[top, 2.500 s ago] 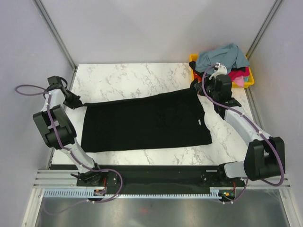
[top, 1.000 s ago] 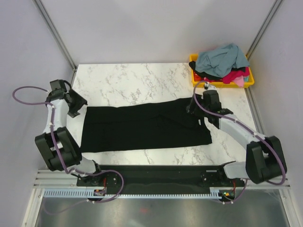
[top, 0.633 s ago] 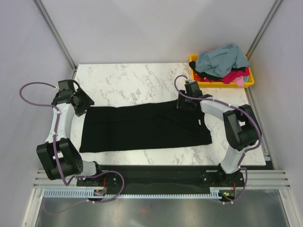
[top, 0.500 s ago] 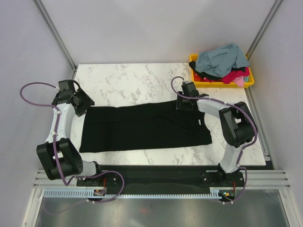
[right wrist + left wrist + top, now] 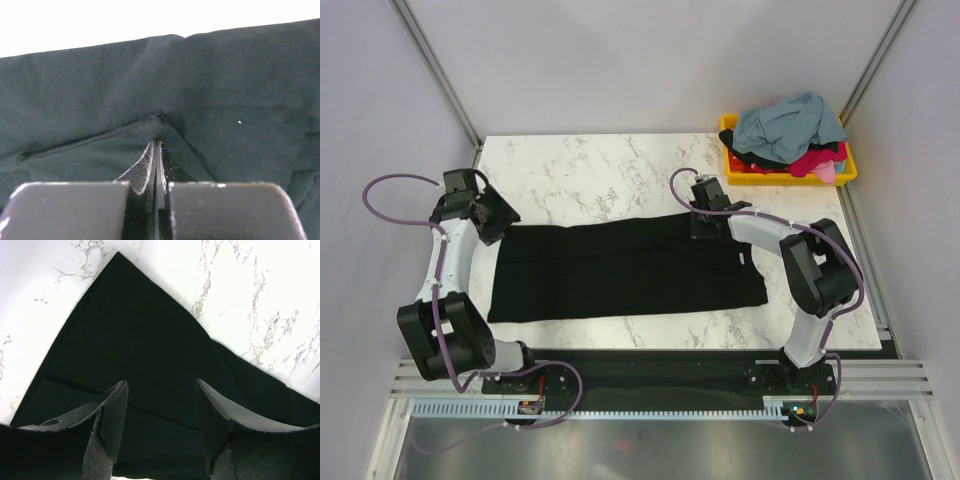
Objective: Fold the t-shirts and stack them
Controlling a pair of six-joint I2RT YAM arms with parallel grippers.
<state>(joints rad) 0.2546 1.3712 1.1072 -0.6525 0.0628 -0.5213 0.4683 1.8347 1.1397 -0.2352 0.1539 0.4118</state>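
The black t-shirt (image 5: 620,265) lies on a white, grey-veined table (image 5: 590,170); the yellow bin (image 5: 772,181) holds a grey-blue shirt (image 5: 788,122), a magenta-red shirt (image 5: 817,160) and a pink shirt (image 5: 827,173).

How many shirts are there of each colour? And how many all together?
Black: 2, the big black shirt spread on the table and what looks like another black shirt in the yellow bin
Grey-blue: 1, the grey-blue shirt
Magenta-red: 1, the magenta-red shirt
Pink: 1, the pink shirt
Total: 5 showing; the heap may hide more.

A white marble table (image 5: 620,165) stands between plain grey walls (image 5: 640,60).
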